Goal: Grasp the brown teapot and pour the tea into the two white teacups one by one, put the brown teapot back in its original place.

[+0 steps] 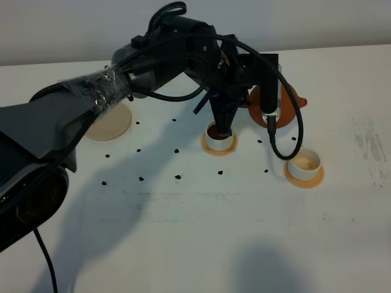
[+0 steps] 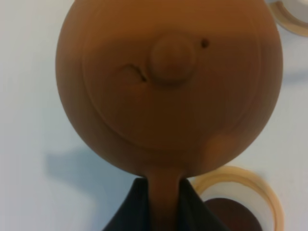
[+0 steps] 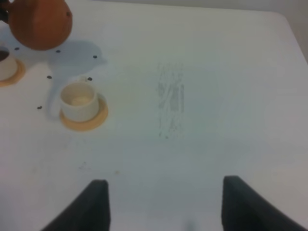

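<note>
Presently your left gripper (image 2: 164,211) pinched the loop handle (image 2: 164,188) of the round orange-brown clay teapot (image 2: 168,86), suspended just beside the tea-filled white teacup (image 1: 219,139). Your right gripper (image 3: 163,204) stood spread. Rigid, fragile clay likely suited that handle grip.

Brown teapot (image 1: 290,101): largely hidden behind left arm (image 1: 153,70) from above; blurred, cut by frame edge in left wrist view.
Teacup 1 (image 1: 219,145): mouth partly covered by arm; cropped in both wrist views.
Cream coaster (image 1: 113,125): one side under arm.
Right gripper (image 3: 163,192): 2 fingertips only, rest out of frame.
</note>
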